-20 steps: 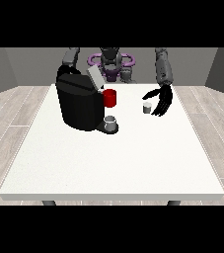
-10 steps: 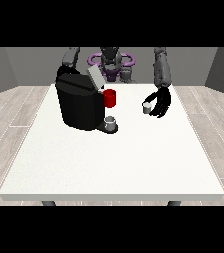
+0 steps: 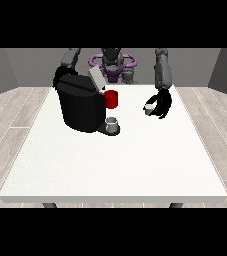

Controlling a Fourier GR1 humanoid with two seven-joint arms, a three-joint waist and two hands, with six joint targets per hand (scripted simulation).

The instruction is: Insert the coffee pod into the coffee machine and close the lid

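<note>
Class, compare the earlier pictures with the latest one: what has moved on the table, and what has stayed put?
The robot hand at the view's right has drawn in against the coffee pod, its fingers now curled round it. The coffee machine, its raised lid, the red cup and the grey cup stayed put.

The small pale grey coffee pod sits low over the white table's right side, against dark fingers. The bulky black coffee machine stands upright at left-centre, its grey lid tilted open.
</note>
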